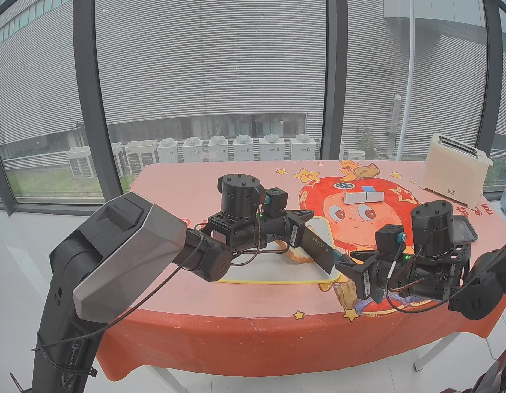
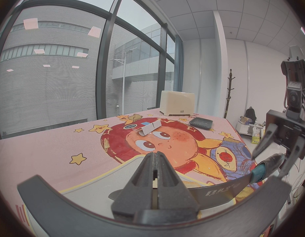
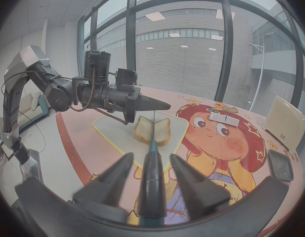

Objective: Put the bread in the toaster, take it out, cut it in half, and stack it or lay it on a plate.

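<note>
Centre frame, head view | dark broad knife [image 1: 318, 252] runs from right gripper [image 3: 151, 156], open round handle [image 3: 152, 178], onto tan bread slice [image 3: 144, 130]; left gripper [image 3: 165, 106] shut beside

in the head view the bread [image 1: 300, 257] sat mostly hidden behind the left gripper [image 1: 309, 217] and knife blade [image 1: 320, 253]; a small white block [image 1: 364, 196] beyond was too small to identify.

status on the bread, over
Left gripper shut above bread on cutting board. Right gripper open, knife handle between its fingers, blade over the slice's middle. Nothing blocks the cut.
</note>
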Robot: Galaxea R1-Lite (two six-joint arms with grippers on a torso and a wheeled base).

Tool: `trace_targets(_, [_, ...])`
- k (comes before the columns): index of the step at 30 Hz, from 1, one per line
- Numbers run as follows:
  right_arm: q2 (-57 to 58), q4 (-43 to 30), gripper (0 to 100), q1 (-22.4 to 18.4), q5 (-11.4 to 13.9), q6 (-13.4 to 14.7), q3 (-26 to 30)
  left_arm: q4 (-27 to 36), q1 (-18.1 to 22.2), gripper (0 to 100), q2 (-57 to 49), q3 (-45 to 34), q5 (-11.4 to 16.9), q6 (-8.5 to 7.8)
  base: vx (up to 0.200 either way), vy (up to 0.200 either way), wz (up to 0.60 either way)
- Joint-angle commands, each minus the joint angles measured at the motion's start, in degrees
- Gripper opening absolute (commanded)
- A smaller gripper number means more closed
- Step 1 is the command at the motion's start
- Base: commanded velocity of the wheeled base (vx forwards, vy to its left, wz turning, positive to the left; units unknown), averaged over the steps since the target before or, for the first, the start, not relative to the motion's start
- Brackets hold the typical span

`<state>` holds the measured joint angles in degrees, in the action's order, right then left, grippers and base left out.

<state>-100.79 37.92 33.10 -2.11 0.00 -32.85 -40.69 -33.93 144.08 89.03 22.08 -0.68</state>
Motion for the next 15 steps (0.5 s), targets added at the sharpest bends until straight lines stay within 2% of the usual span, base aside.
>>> trace_targets(1, [0.2, 0.2, 100, 0.0, 0.1, 0.1, -0.4, 0.0, 0.0, 0, 0.2, -0.1, 0.0, -0.02, 0.000, 0.000, 0.00])
trace_targets(8, [1.2, -1.8, 100, -0.2, 0.2, -0.1, 0.9, 0.0, 0.0, 0, 0.2, -0.1, 0.0, -0.02, 0.000, 0.000, 0.00])
trace_targets(15, [2.4, -7.7, 100, 0.1, 0.2, -0.2, 0.6, 0.0, 0.0, 0, 0.2, -0.1, 0.0, -0.11, 0.000, 0.000, 0.00])
